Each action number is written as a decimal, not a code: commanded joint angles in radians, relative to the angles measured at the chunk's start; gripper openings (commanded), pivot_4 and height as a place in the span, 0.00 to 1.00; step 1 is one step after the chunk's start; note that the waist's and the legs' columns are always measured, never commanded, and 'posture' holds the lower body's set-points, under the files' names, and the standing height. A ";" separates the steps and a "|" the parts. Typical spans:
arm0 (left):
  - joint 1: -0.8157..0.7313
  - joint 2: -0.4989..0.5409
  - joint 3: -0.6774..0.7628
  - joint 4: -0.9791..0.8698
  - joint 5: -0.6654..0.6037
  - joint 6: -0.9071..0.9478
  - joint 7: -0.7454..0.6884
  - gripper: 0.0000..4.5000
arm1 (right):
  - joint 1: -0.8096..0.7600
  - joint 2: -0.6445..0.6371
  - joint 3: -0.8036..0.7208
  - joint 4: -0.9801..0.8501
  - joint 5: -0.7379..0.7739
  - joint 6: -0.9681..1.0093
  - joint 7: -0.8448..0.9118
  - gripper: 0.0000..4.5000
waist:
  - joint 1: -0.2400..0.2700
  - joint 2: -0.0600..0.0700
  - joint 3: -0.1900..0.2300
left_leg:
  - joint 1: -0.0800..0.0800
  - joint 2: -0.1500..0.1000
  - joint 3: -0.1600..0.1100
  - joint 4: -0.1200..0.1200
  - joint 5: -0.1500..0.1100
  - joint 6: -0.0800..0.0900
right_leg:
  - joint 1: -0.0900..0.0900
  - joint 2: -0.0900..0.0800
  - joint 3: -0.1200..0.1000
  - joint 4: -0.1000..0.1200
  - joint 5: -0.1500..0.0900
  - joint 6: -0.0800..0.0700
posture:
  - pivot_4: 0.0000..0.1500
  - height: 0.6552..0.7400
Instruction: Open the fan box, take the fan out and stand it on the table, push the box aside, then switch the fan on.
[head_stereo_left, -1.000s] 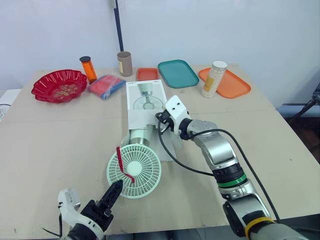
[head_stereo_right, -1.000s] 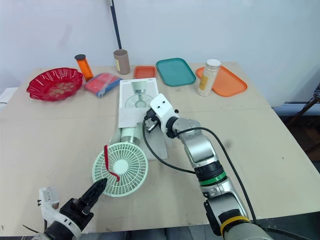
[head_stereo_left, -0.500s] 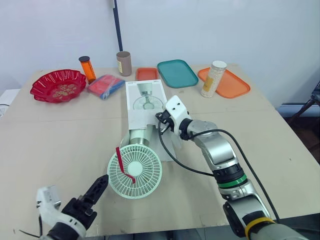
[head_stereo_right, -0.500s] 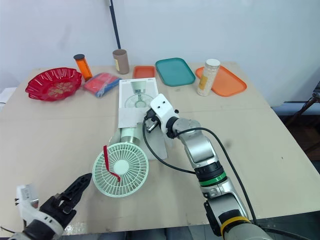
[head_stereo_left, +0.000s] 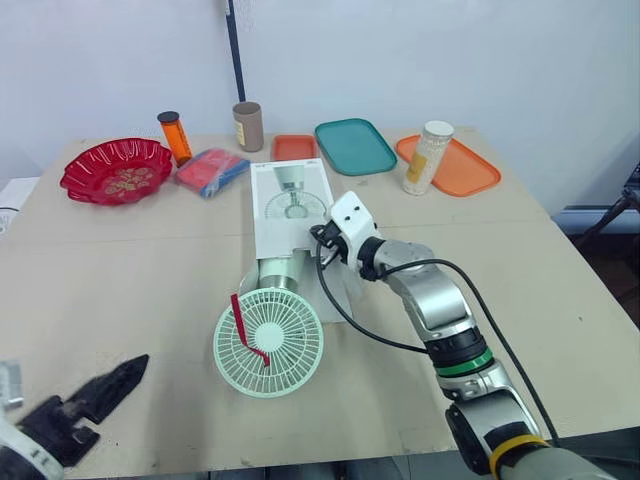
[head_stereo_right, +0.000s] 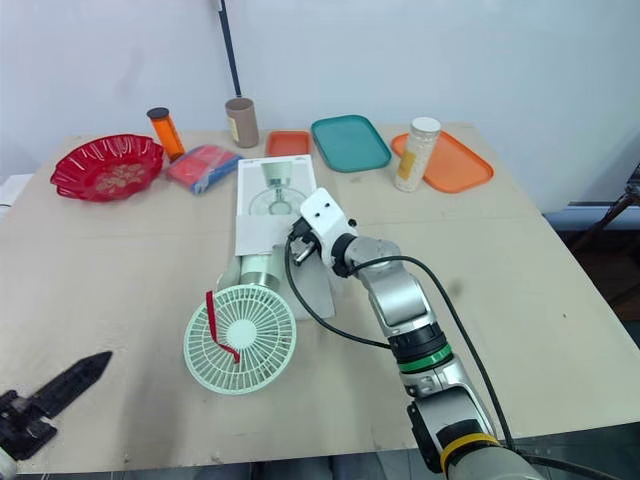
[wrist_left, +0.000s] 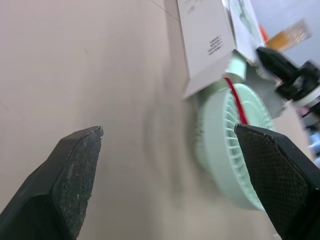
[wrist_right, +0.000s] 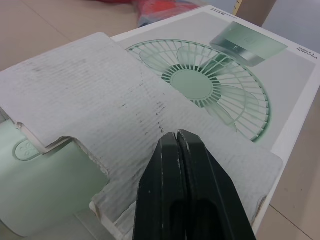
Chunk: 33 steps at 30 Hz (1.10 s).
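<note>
The mint-green fan (head_stereo_left: 268, 342) lies on the table, its round head out and its base still in the mouth of the white fan box (head_stereo_left: 290, 200). A red strap crosses the head. My right gripper (head_stereo_left: 320, 240) is shut, its tips resting on the box's open cardboard flap (wrist_right: 100, 100), beside the fan's green base (wrist_right: 45, 185). My left gripper (head_stereo_left: 105, 385) is open near the table's front left edge, well clear of the fan (wrist_left: 235, 145); nothing lies between its fingers (wrist_left: 75, 170).
Along the back stand a red bowl (head_stereo_left: 117, 170), an orange bottle (head_stereo_left: 176, 137), a brown cup (head_stereo_left: 248, 126), a red-and-blue packet (head_stereo_left: 213, 171), a small orange tray (head_stereo_left: 295, 148), a teal tray (head_stereo_left: 356, 146) and an orange tray (head_stereo_left: 470, 170) holding a white jar (head_stereo_left: 428, 158).
My left gripper has drawn back from the fan's head, to the left and toward the table's front edge. The fan, the box and my right arm have stayed put.
</note>
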<state>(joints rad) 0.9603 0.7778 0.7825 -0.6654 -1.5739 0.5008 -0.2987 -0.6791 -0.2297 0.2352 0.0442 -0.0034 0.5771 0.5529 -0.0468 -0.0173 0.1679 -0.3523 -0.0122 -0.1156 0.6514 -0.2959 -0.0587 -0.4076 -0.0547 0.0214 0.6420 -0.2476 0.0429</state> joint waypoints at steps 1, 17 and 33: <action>-0.056 0.062 0.035 0.048 0.218 0.001 -0.131 1.00 | 0.029 -0.006 0.025 0.041 0.005 0.022 0.025 0.00 | 0.000 0.000 0.000 | 0.000 0.000 0.000 0.000 0.000 0.000 | 0.000 0.000 0.000 0.000 0.000 0.000 | 1.00 1.00; -0.394 0.151 -0.205 0.224 0.932 -0.233 -0.618 1.00 | 0.040 -0.137 -0.097 -0.274 0.201 0.114 0.161 0.21 | -0.001 0.002 0.011 | -0.005 0.003 0.000 -0.002 -0.001 -0.001 | -0.006 0.002 0.000 0.001 0.006 -0.002 | 1.00 1.00; -0.561 0.119 -0.349 0.299 1.050 -0.278 -0.755 1.00 | 0.160 -0.568 -0.317 -0.548 0.625 0.170 0.603 0.99 | 0.002 -0.001 0.016 | -0.009 0.004 0.003 0.001 -0.001 -0.001 | -0.010 0.002 -0.001 0.002 0.008 -0.002 | 1.00 1.00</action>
<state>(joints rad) 0.4156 0.8955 0.4310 -0.3660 -0.5280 0.2381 -1.0384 -0.5120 -0.7738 -0.0435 -0.4747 0.5856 0.7794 1.1096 -0.0451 -0.0183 0.1836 -0.3614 -0.0078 -0.1120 0.6523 -0.2965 -0.0593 -0.4180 -0.0530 0.0207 0.6443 -0.2389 0.0410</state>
